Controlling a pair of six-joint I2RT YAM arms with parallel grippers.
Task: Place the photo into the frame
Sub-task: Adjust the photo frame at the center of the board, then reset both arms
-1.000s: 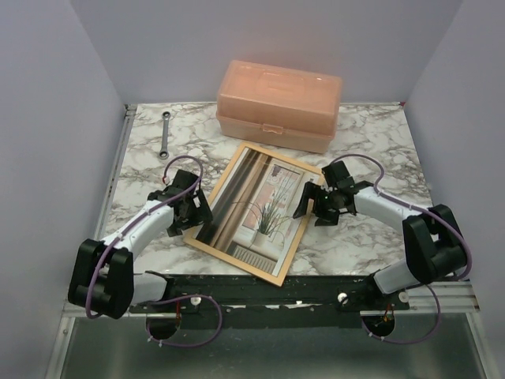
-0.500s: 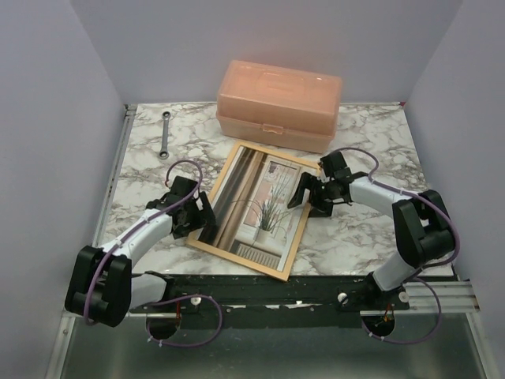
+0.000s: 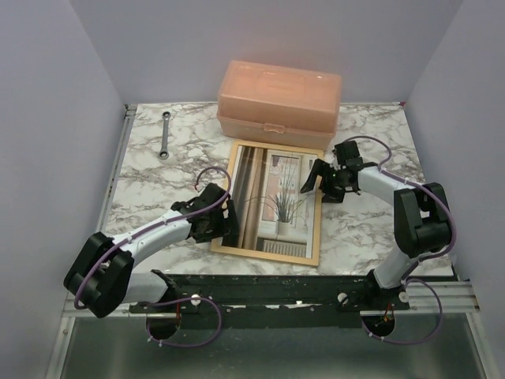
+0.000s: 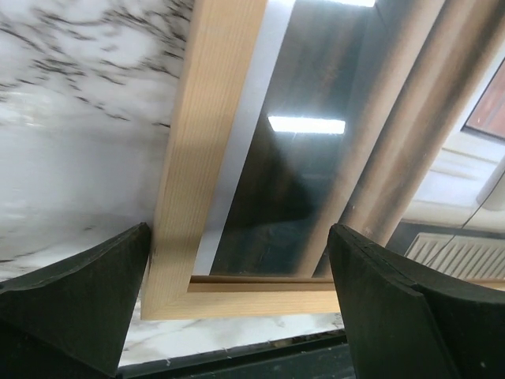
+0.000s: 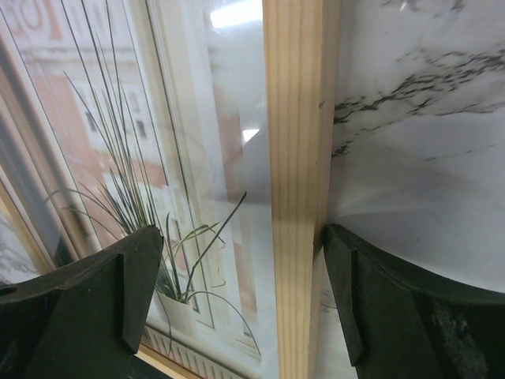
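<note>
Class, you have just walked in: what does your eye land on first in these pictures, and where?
The light-wood frame, with the plant photo showing inside it, lies in the middle of the marble table. An open gripper straddles its edge on each side: the left gripper at the near left corner, the right gripper on the right edge. Behind it sits a big peach box.
</note>
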